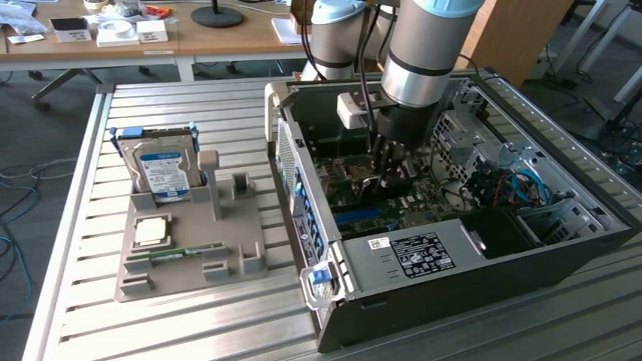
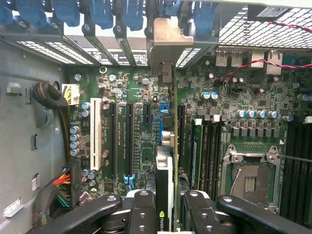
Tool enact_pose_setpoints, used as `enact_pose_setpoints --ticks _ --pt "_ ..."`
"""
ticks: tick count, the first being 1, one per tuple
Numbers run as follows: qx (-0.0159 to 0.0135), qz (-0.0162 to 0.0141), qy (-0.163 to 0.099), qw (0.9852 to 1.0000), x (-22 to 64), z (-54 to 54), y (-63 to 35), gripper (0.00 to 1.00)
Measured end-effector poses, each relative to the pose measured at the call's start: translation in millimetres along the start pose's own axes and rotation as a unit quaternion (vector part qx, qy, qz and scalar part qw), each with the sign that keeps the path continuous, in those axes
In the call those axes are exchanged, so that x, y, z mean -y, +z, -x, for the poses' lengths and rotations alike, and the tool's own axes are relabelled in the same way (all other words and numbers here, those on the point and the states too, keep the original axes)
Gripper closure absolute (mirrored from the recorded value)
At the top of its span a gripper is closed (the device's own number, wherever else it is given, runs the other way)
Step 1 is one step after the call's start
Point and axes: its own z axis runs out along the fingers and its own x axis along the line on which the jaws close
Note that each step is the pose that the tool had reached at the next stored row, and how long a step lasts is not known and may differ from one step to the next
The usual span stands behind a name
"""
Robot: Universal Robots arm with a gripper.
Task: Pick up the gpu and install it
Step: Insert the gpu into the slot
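Black claw clamped on the thin dark gpu card, edge-on over the green motherboard; best kept upright, silver end bracket at the rear, pressed evenly.

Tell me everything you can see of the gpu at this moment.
The gpu is seen edge-on: a thin flat card, dark face with a small logo, brownish board edge, silver metal bracket at its far end. It stands on edge over the green motherboard, parallel to the expansion slots, bracket against the case's rear openings. The hand grips both faces near its other end. Whether it sits in a slot cannot be told.
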Motion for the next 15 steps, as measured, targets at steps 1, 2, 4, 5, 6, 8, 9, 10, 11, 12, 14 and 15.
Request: enact_pose_setpoints --ticks 1,2,4,5,6,8,9,10,11,12,14,15 --pt "0.0001 0.0 0.0 1.0 0.0 0.0 0.7 0.73" --pt "0.0 0.0 0.0 1.0 -0.1 -0.1 1.3 0.73" --pt "-0.0001 0.0 0.0 1.0 -0.3 -0.1 2.6 0.73" --pt "-0.0001 0.0001 0.0 1.0 -0.3 -0.1 3.3 0.73" --pt "0.0 0.0001 0.0 1.0 -0.3 -0.1 4.0 0.73" --pt "-0.0002 0.0001 0.0 1.0 -0.4 -0.2 4.6 0.73" --pt "-0.0002 0.0001 0.0 1.0 -0.4 -0.2 4.6 0.73" --pt "-0.0002 0.0001 0.0 1.0 -0.4 -0.2 4.6 0.73" --pt "-0.0002 0.0001 0.0 1.0 -0.4 -0.2 4.6 0.73" --pt "-0.0001 0.0001 0.0 1.0 -0.6 -0.1 4.7 0.73" --pt "0.0 0.0 0.0 1.0 -1.3 -0.1 4.8 0.73" --pt "0.0 0.0 0.0 1.0 -1.7 -0.1 4.8 0.73"
